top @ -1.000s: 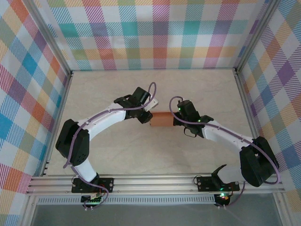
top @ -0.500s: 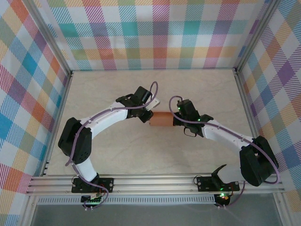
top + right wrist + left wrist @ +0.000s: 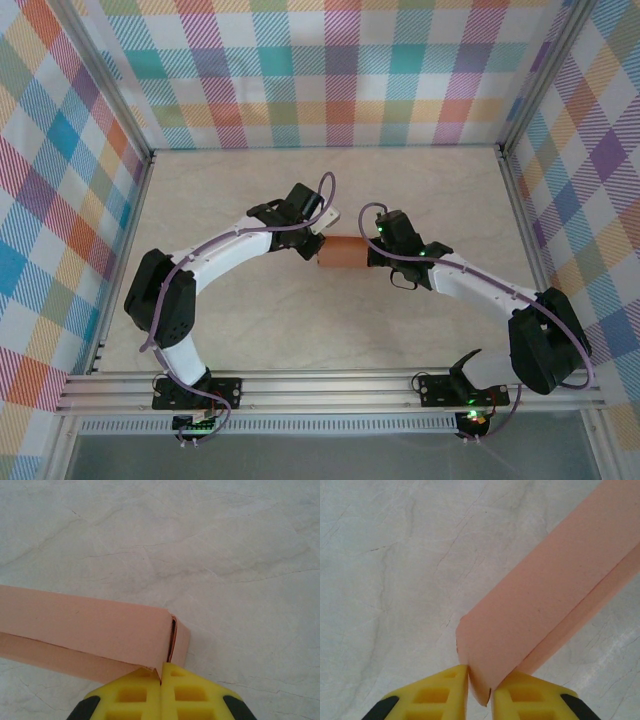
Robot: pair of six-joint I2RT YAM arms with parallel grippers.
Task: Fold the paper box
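Over the table [image 3: 420,190], left claw [image 3: 480,682] and right claw [image 3: 161,676] each pinch one end of the paper box [image 3: 343,253], its flaps indistinct.

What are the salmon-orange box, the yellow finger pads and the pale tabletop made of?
The salmon-orange paper box: thin matte card, seemingly; crisp creases, thin edges. The yellow fingertips: probably moulded plastic, with recessed pockets. The pale tabletop: marble-look veined surface, perhaps laminate.

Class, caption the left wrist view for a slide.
Left gripper pinches an end tab of the salmon paper box; pale table beyond.
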